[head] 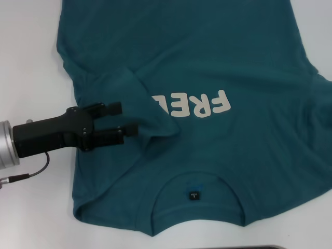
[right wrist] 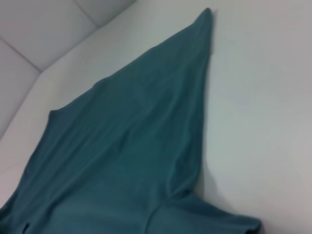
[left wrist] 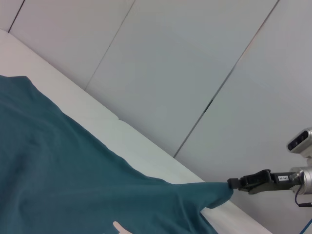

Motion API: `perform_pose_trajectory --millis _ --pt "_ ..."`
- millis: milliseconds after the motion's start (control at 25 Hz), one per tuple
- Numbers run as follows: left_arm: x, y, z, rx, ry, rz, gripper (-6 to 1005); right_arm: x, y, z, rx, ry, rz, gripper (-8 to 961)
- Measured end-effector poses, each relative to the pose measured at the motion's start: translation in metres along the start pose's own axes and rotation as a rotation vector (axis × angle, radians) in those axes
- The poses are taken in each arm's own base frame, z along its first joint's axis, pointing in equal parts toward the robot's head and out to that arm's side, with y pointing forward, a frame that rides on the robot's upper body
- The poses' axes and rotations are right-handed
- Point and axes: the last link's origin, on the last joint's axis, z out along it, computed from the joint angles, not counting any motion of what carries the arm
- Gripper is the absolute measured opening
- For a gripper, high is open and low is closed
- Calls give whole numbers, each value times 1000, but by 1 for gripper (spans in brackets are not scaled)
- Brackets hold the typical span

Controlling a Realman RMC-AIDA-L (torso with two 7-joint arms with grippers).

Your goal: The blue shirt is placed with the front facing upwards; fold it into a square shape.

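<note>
The blue shirt lies front up on the white table, its collar and black neck label towards me. One sleeve is folded inward and covers the end of the cream lettering. My left gripper is open over the shirt, with its fingertips at that folded sleeve's edge. The head view does not show my right gripper. In the left wrist view the right gripper appears far off, shut on a corner of the shirt and pulling it to a point. The right wrist view shows shirt cloth, the white table and wall panels.
Bare white tabletop borders the shirt on both sides. Grey wall panels rise behind the table's far edge. A thin cable trails from my left wrist. A dark strip lies at the table's near edge.
</note>
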Motion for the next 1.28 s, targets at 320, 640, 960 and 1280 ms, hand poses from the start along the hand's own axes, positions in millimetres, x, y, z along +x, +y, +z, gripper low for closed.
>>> perform_pose_trajectory --millis 320,640,960,1280 --pt "1 0 1 -3 -2 5 917 3 -4 -5 23 -12 12 48" --pt "1 0 2 -4 -5 6 917 1 0 1 1 -7 -7 56" --pt "0 0 2 -5 -5 8 917 -9 26 15 -148 17 -75 64" --pt "1 0 3 -5 -4 10 917 -28 65 56 -304 77 -162 72"
